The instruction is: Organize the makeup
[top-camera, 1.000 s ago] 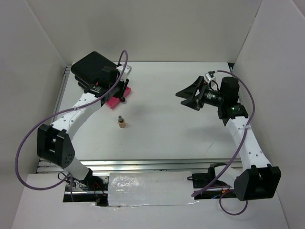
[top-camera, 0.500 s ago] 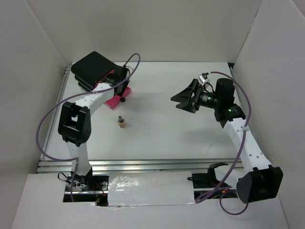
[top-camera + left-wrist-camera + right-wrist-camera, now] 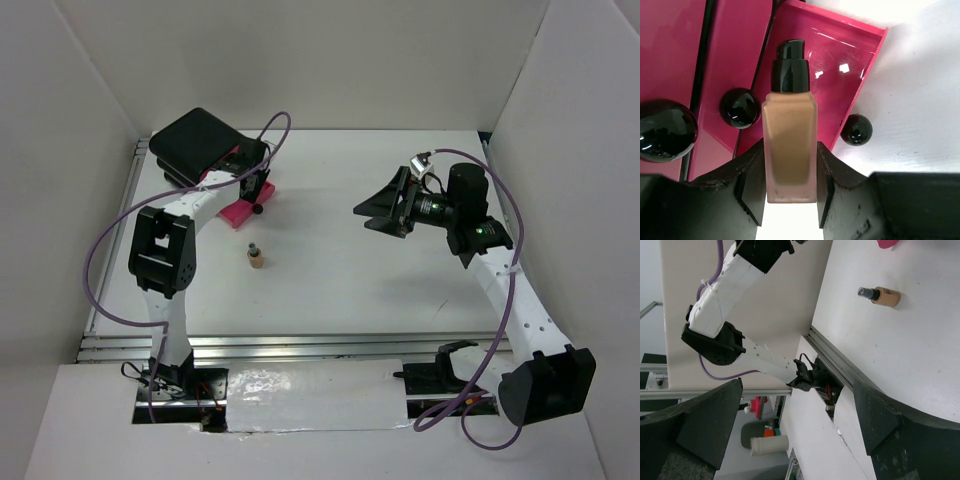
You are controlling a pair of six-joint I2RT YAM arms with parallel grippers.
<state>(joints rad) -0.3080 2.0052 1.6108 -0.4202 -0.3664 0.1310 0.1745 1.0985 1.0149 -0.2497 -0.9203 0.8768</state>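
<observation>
A tan bottle (image 3: 790, 130) with a black cap sits between the jaws of my left gripper (image 3: 790, 152), which is shut on it. It hangs cap-first over the open pink drawer (image 3: 840, 55) of the black box (image 3: 200, 140). From above, the left gripper (image 3: 256, 186) is at the box's front, just above the pulled-out drawer (image 3: 238, 212). A second tan bottle (image 3: 256, 259) lies on the white table, also in the right wrist view (image 3: 881, 296). My right gripper (image 3: 385, 208) hovers open and empty at centre right, jaws pointing left.
Black round knobs (image 3: 740, 106) stud the pink drawer fronts, and one knob (image 3: 856, 129) sits at the middle of the open drawer's front. White walls close in the table on three sides. A metal rail (image 3: 300, 345) runs along the near edge.
The left arm's elbow has swung up and in toward the box while its gripper stayed at the drawer with the bottle. The right gripper has drifted slightly left.
</observation>
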